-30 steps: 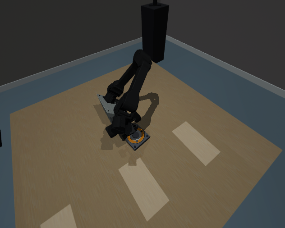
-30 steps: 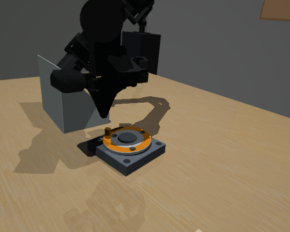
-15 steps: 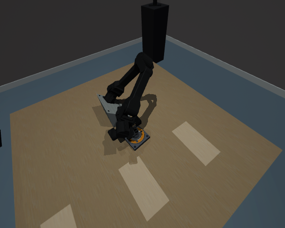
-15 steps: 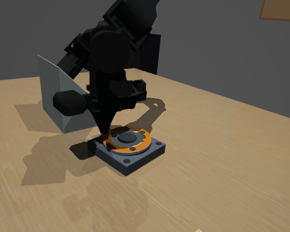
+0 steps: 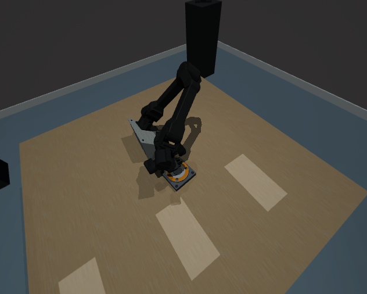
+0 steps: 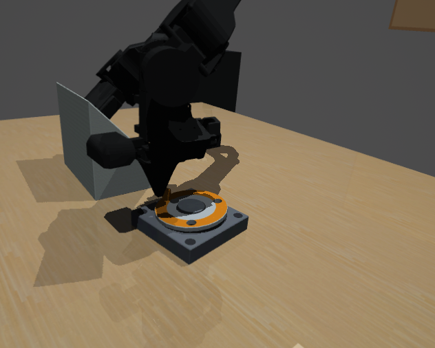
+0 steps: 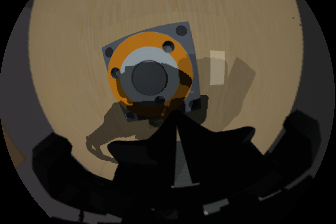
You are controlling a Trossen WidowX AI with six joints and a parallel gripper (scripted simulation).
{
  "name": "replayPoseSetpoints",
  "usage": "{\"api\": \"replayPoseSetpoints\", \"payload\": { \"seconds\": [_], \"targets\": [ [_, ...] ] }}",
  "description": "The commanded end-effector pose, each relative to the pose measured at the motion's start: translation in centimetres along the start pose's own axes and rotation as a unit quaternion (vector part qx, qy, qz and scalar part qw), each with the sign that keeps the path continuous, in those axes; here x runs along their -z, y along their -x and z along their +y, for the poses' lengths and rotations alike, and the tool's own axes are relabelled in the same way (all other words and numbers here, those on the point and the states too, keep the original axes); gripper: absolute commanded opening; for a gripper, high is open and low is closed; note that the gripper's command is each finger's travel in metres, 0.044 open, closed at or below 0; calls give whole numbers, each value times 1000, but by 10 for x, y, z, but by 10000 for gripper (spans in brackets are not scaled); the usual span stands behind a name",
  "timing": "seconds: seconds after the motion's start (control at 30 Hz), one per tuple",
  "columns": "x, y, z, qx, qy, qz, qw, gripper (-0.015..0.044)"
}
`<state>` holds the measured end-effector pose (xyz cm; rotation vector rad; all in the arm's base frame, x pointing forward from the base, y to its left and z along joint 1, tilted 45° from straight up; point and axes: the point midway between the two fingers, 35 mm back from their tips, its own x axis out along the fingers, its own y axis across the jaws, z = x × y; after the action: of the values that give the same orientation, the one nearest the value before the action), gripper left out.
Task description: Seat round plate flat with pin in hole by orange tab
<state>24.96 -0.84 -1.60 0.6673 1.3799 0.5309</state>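
Observation:
The round plate [image 5: 184, 177] [image 6: 210, 221] [image 7: 145, 38], orange with a pale inner ring, sits around the dark post [image 6: 191, 205] [image 7: 149, 78] on the square grey base [image 5: 183, 184] [image 6: 210, 239] [image 7: 189, 39]. A dark gap shows under its front rim in the exterior view. The orange tab [image 6: 168, 194] stands up at the plate's left rear, in shadow. My gripper [image 6: 159, 194] [image 7: 175, 113] is shut and empty, pointing down. Its tips are just left of the tab in the exterior view; I cannot tell whether they touch it. The pin and the hole by the tab cannot be made out.
A grey wedge-shaped block [image 5: 144, 136] [image 6: 75, 142] stands behind and to the left of the base, close to the arm. Pale rectangles [image 5: 188, 240] [image 5: 256, 182] lie on the wooden table top [image 5: 123, 221] [image 6: 322, 224]. Arm shadows fall across the plate and table.

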Motion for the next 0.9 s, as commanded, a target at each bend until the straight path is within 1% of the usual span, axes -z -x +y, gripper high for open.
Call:
{"api": "replayPoseSetpoints", "payload": {
  "seconds": [0.0, 0.87],
  "targets": [
    [1, 0, 5, -2, 0, -1, 1000, 0],
    [6, 1, 38, -3, 0, -1, 1000, 0]
  ]
}}
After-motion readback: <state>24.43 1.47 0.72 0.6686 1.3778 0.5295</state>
